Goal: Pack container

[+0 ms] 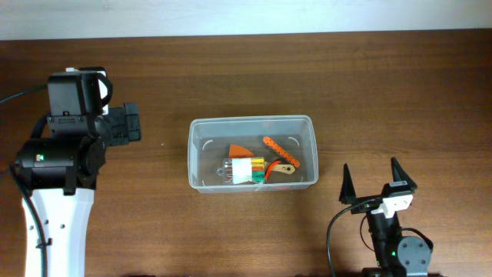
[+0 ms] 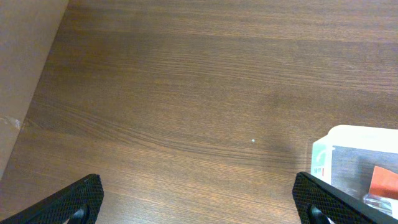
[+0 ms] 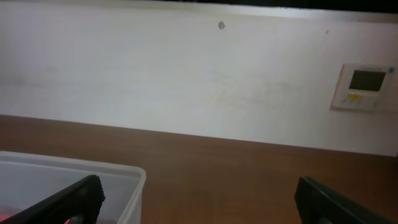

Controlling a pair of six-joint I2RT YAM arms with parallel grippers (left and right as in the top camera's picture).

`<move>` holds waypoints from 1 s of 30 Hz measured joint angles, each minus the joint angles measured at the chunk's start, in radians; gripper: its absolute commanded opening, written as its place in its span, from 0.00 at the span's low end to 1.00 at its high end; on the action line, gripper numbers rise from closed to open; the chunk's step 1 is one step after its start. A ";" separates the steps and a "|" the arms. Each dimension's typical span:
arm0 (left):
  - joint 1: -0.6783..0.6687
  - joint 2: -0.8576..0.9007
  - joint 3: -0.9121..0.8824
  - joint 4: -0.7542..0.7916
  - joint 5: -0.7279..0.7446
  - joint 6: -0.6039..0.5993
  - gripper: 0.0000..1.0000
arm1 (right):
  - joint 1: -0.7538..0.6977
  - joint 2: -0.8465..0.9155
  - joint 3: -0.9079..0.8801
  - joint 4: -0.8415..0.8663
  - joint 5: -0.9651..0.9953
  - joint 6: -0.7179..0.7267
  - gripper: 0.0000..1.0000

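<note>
The clear container (image 1: 251,119) stands in the middle of the table. Inside lie an orange wedge (image 1: 239,149), an orange toothed strip (image 1: 281,148), a clear pack with a white label (image 1: 244,169) and a tan wooden piece (image 1: 282,171). My left gripper (image 1: 127,123) hangs well left of the tub, open and holding nothing. In the left wrist view its gripper (image 2: 199,205) spans bare wood, and the container's corner (image 2: 348,134) shows at the right. My right gripper (image 1: 375,183) sits off the tub's front right corner, open and empty. The right wrist view shows that gripper (image 3: 199,202) beside the container's rim (image 3: 93,169).
The wooden table (image 1: 384,85) runs back to a pale wall (image 3: 186,81) carrying a small control panel (image 3: 364,87). A beige surface (image 2: 25,62) borders the table in the left wrist view. A black cable (image 1: 15,97) trails behind the left arm.
</note>
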 measured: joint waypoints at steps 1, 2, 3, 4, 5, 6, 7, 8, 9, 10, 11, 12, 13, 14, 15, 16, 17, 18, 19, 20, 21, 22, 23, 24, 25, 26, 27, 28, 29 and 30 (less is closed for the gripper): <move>0.000 0.000 0.000 0.000 0.000 0.000 0.99 | 0.000 0.000 0.000 0.000 0.000 0.000 0.98; 0.000 0.000 0.000 0.000 0.000 0.000 0.99 | 0.000 0.000 0.000 -0.002 0.000 0.000 0.98; 0.000 0.000 0.000 0.000 0.000 0.000 0.99 | 0.000 0.000 0.000 -0.010 0.000 0.000 0.99; 0.000 0.000 0.000 0.000 0.000 0.000 0.99 | 0.000 0.000 0.000 -0.026 0.000 0.000 0.99; 0.000 0.000 0.000 0.000 0.000 0.000 0.99 | 0.000 0.000 0.000 -0.046 0.000 0.000 0.99; 0.000 0.000 0.000 0.000 0.000 0.000 0.99 | 0.000 0.000 -0.002 -0.069 0.000 0.000 0.99; 0.000 0.000 0.000 0.000 0.000 0.000 0.99 | 0.000 0.000 -0.002 -0.099 0.000 0.000 0.99; 0.000 0.000 0.000 0.000 0.000 0.000 0.99 | 0.000 0.000 -0.002 -0.130 0.000 0.000 0.99; 0.000 0.000 0.000 0.000 0.000 0.000 0.99 | 0.000 0.000 -0.002 -0.160 0.000 0.000 0.99; 0.000 0.000 0.000 0.000 0.000 0.000 0.99 | 0.000 0.000 -0.002 -0.180 0.000 0.000 0.99; 0.000 0.000 0.000 -0.002 0.000 0.000 0.99 | 0.000 0.000 -0.002 -0.179 0.000 0.000 0.99; 0.000 0.000 0.000 0.000 0.000 0.000 0.99 | 0.000 -0.001 -0.002 -0.179 0.000 0.001 0.99; 0.000 0.000 0.000 -0.001 0.000 0.000 0.99 | 0.000 -0.001 -0.002 -0.179 0.000 0.001 0.99; 0.000 0.000 0.000 -0.001 0.000 0.000 0.99 | 0.000 -0.001 -0.002 -0.179 0.000 0.000 0.99; 0.000 0.000 0.000 -0.001 0.000 0.000 0.99 | 0.000 -0.001 -0.002 -0.179 0.000 0.000 0.99; 0.000 0.000 0.000 -0.001 0.000 0.000 0.99 | 0.000 -0.001 -0.002 -0.179 0.000 0.001 0.99; 0.000 0.000 0.000 -0.001 0.000 0.000 0.99 | 0.000 -0.001 -0.002 -0.179 0.000 0.001 0.98; 0.000 0.000 0.000 -0.001 0.000 0.000 0.99 | 0.000 -0.001 -0.002 -0.179 0.000 0.002 0.99; 0.000 0.000 0.000 -0.001 0.000 0.000 0.99 | 0.000 -0.001 -0.002 -0.179 0.000 0.002 0.99; 0.000 0.000 0.000 -0.001 0.000 0.000 0.99 | 0.000 -0.001 -0.002 -0.179 0.000 0.002 0.99; 0.000 0.000 0.000 -0.001 0.000 0.000 0.99 | 0.000 -0.001 -0.002 -0.179 0.000 0.003 0.99; 0.000 0.000 0.000 -0.001 0.000 0.000 0.99 | 0.000 -0.001 -0.002 -0.179 0.000 0.002 0.98; 0.000 0.000 0.000 -0.001 0.000 0.000 0.99 | 0.000 -0.001 -0.002 -0.179 0.000 0.003 0.99; 0.000 0.000 0.000 -0.001 0.000 0.000 0.99 | 0.000 -0.001 -0.002 -0.179 0.000 0.003 0.99; 0.000 0.000 0.000 -0.001 0.000 0.000 0.99 | 0.000 -0.001 -0.002 -0.179 0.000 0.002 0.98; 0.000 0.000 0.000 -0.001 0.000 0.000 0.99 | 0.000 -0.001 -0.002 -0.179 0.000 0.003 0.99; 0.000 0.000 0.000 -0.001 0.000 0.000 0.99 | 0.000 -0.001 -0.002 -0.179 0.000 0.003 0.99; 0.000 0.000 0.000 -0.001 0.000 0.000 0.99 | 0.000 -0.001 -0.002 -0.179 0.000 0.003 0.99; 0.000 0.000 0.000 -0.001 0.000 0.000 0.99 | 0.000 -0.001 -0.002 -0.179 0.000 0.003 0.99; 0.000 0.000 0.000 -0.001 0.000 0.000 0.99 | 0.000 -0.001 -0.002 -0.179 0.000 0.004 0.99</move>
